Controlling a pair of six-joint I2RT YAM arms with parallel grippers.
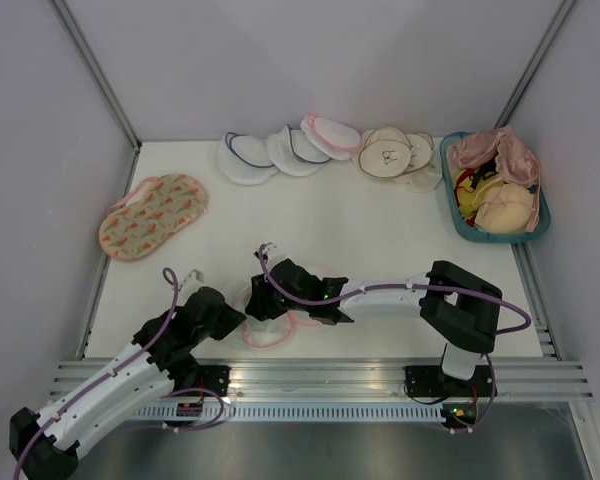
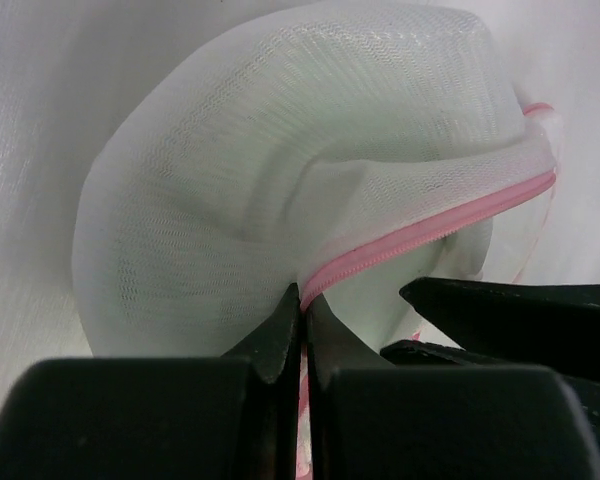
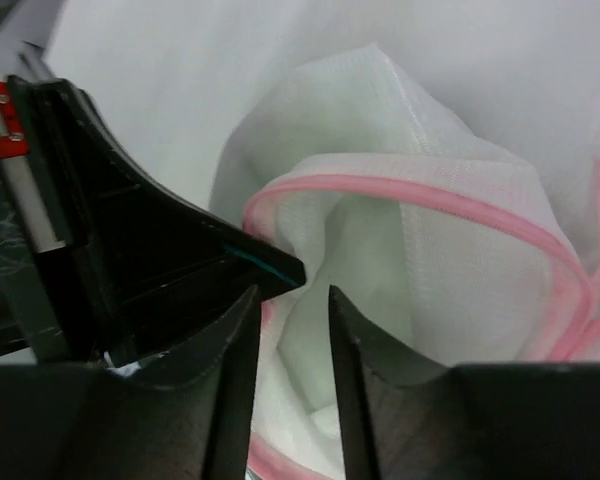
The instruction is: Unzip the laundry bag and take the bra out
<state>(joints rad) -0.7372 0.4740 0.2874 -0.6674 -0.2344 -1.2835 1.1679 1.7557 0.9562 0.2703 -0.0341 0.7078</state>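
The laundry bag, white mesh with pink zipper trim, lies at the near edge of the table between both arms. My left gripper is shut on the pink trim, with the domed mesh bulging just beyond it. The right gripper is open, its jaws apart at the bag's unzipped mouth. Between the fingers, smooth white padding of the bra shows inside the opening. One left finger crosses just in front of my right gripper.
An orange floral bag lies at the left. White pouches with dark blue trim, a pink-trimmed pouch and round beige-trimmed pouches line the back. A teal basket at the right holds peach bras and a yellow item.
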